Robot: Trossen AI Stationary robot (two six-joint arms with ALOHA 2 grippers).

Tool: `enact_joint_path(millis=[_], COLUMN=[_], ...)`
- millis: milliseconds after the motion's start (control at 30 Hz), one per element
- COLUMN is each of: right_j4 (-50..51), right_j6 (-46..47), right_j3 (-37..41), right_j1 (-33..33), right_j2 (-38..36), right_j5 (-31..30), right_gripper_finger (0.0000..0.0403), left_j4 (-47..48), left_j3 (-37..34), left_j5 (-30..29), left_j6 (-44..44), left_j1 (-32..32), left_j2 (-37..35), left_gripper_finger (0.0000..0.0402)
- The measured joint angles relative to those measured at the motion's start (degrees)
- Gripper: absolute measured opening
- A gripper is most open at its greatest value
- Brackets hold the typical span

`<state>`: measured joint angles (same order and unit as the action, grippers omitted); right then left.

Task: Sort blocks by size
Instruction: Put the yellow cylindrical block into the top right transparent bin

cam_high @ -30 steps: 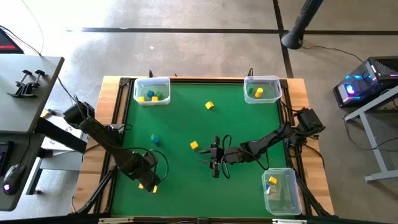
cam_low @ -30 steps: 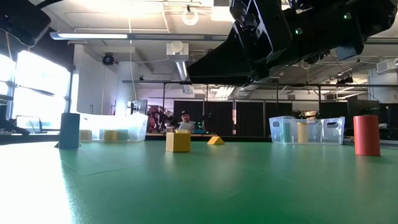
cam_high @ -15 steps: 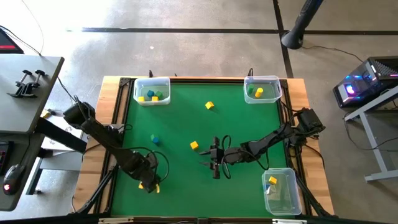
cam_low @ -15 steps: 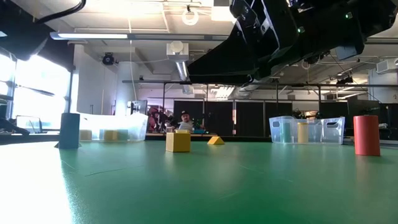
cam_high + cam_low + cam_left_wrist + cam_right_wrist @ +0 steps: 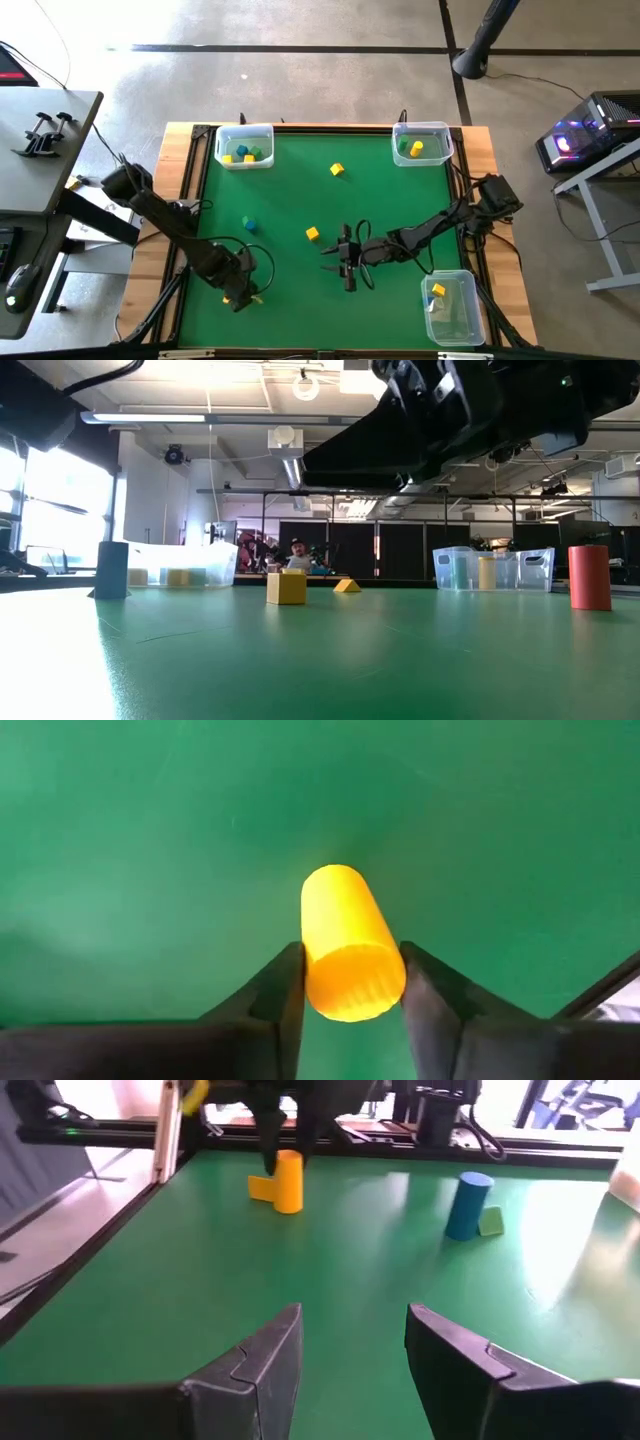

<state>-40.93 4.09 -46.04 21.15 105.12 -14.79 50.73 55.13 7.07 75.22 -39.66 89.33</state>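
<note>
My left gripper [image 5: 240,296] is at the table's near left, shut on a yellow cylinder block [image 5: 346,948]; the cylinder also shows in the right wrist view [image 5: 288,1180], with a small yellow block [image 5: 262,1188] beside it on the mat. My right gripper [image 5: 340,258] hovers open and empty over the middle of the mat [image 5: 350,1350]. Loose on the mat are a blue cylinder [image 5: 248,224] with a green block [image 5: 490,1221] next to it, a yellow block [image 5: 313,234], a yellow wedge [image 5: 337,169] and a red cylinder [image 5: 589,577]. My left gripper pinches the yellow cylinder's round side near its upper end [image 5: 352,982] between its two fingers [image 5: 285,992]. The fingers come from above, pointing down. The cylinder stands upright below them; whether its lower end [image 5: 288,1206] touches the mat, I cannot tell.
Clear bins stand at the far left [image 5: 244,146], the far right [image 5: 421,143] and the near right [image 5: 450,305] corners, each with blocks inside. A black frame [image 5: 190,180] borders the green mat. People show in the room beyond the table [image 5: 296,554].
My left arm has shifted a little at the table's near left, over the yellow cylinder. My right gripper has crept slightly toward the near edge. The loose blocks on the mat have stayed where they were.
</note>
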Motion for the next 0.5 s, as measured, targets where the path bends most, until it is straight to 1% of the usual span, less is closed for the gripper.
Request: enact_joint_path(millis=[67,133,200,333,400,433,500], right_j4=[0.0,0.0,-0.2,-0.5,-0.5,-0.4,-0.4], right_j6=[-1.5,-3.2,-5.2,-9.5,-11.1,-11.7,-12.1], right_j3=[0.0,0.0,0.0,0.0,0.0,0.0,0.0], right_j1=[0.7,1.5,2.7,5.4,6.6,7.1,7.7], right_j2=[0.0,0.0,0.0,-0.1,-0.2,-0.4,-0.5], right_j5=[0.0,-0.3,-3.1,-11.1,-14.5,-15.9,-18.0], right_gripper_finger=[0.0170,0.0170,0.0170,0.0170,0.0169,0.0169,0.0169], left_j4=[-0.4,-2.3,-4.7,-11.0,-17.1,-21.7,-32.5], left_j3=[0.1,0.0,0.0,0.0,-0.6,-1.4,-3.8], left_j5=[-3.2,-9.4,-17.2,-31.4,-37.3,-39.2,-40.6], left_j6=[-3.0,-6.7,-10.6,-17.2,-22.3,-25.5,-32.7], left_j1=[0.0,-0.2,-0.3,0.2,0.8,1.3,2.7], left_j2=[-0.2,-0.5,-1.1,-2.9,-3.2,-3.2,-3.2], left_gripper_finger=[0.0090,0.0090,0.0090,0.0090,0.0090,0.0090,0.0090])
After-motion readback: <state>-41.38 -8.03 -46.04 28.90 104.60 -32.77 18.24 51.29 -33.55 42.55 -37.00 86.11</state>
